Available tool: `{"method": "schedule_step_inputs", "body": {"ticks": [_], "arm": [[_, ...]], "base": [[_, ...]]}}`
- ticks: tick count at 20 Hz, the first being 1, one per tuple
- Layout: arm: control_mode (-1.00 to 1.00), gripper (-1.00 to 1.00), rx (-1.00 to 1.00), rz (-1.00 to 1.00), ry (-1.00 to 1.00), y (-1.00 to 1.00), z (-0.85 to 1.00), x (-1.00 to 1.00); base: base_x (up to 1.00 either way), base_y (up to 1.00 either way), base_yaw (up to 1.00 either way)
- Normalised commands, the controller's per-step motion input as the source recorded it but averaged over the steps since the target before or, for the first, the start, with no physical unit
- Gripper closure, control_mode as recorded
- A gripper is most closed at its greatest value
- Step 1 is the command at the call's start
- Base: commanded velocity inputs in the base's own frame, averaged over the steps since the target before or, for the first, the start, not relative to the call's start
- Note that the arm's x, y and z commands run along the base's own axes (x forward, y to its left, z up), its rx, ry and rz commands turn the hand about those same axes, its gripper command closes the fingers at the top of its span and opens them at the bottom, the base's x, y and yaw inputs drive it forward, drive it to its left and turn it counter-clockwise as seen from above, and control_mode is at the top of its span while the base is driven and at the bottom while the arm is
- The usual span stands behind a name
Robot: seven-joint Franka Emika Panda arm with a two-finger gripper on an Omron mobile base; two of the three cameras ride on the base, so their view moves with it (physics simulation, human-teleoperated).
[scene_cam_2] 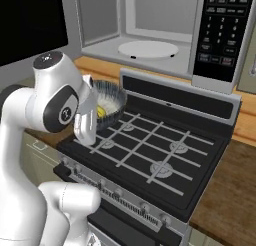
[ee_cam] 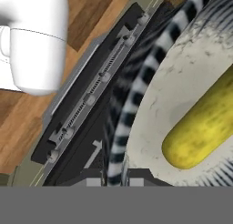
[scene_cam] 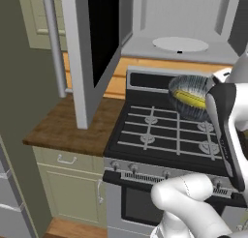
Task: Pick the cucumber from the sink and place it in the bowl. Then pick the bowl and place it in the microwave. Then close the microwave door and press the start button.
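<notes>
The microwave (scene_cam_2: 150, 35) stands open at twelve o'clock above the stove (scene_cam_2: 150, 150). The bowl (scene_cam: 190, 97), carried over the burners, could clip the cavity's sill or tip. The gripper (ee_cam: 114, 178) pinches its rim; the cucumber (ee_cam: 205, 125) could roll out.

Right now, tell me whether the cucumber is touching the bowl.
Touching. In the hand view the cucumber lies flat on the pale inside of the bowl with no gap beneath it.
</notes>
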Motion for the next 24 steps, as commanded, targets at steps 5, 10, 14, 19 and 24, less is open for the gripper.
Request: {"method": "schedule_step_inputs", "body": {"ticks": [5,10,14,19,24], "arm": [[-1.00,1.00,0.01,0.00,-0.16,0.00,0.27,0.00],[-1.00,1.00,0.01,0.00,-0.20,-0.02,0.47,0.00],[-1.00,1.00,0.00,-0.01,0.00,0.00,0.58,0.14],[-1.00,1.00,0.00,-0.08,0.00,-0.01,0.64,0.17],[-1.00,1.00,0.00,-0.14,-0.03,0.00,0.30,0.54]], "base": [[0.00,0.00,0.00],[0.00,0.00,0.00],[0.00,0.00,0.00],[0.00,0.00,0.00],[0.00,0.00,0.00]]}}
